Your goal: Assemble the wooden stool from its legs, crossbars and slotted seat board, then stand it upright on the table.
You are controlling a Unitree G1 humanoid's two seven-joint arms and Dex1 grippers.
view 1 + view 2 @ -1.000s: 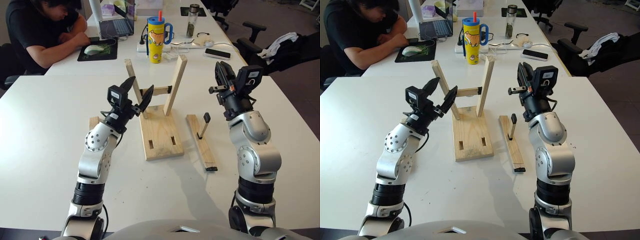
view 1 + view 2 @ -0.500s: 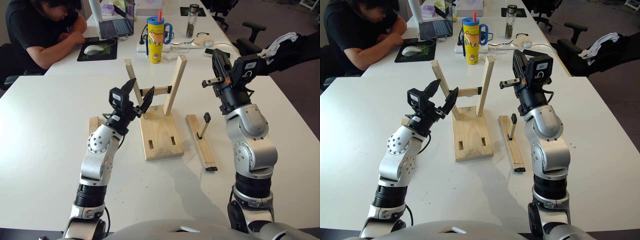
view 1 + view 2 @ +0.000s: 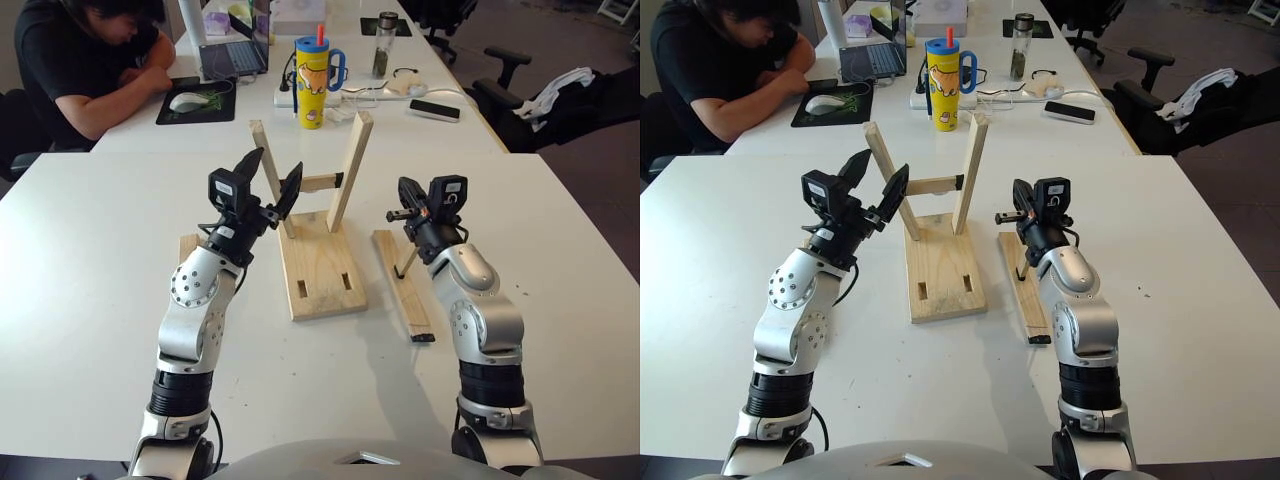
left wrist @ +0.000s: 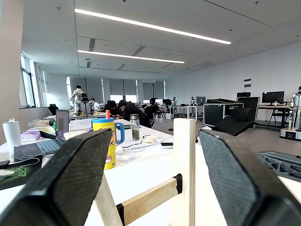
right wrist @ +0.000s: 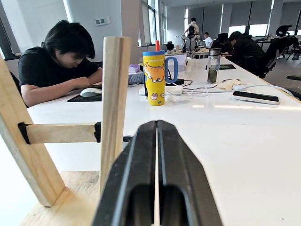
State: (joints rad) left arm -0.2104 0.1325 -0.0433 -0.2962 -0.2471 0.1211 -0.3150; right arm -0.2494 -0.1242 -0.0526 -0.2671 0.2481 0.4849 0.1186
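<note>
Black left gripper [image 3: 274, 170] gapes beside the pale wooden leg-and-crossbar frame [image 3: 320, 182] standing in the flat slotted seat board [image 3: 322, 270]. Right of that, a loose wooden leg [image 3: 402, 285] with stub crossbar lies pointing away from the robot, just below the clenched right gripper [image 3: 404, 195], the nearer arm

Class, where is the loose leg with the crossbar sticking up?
Left eye view: the loose leg lies flat on the table, right of the seat board, far end near the right hand.
</note>
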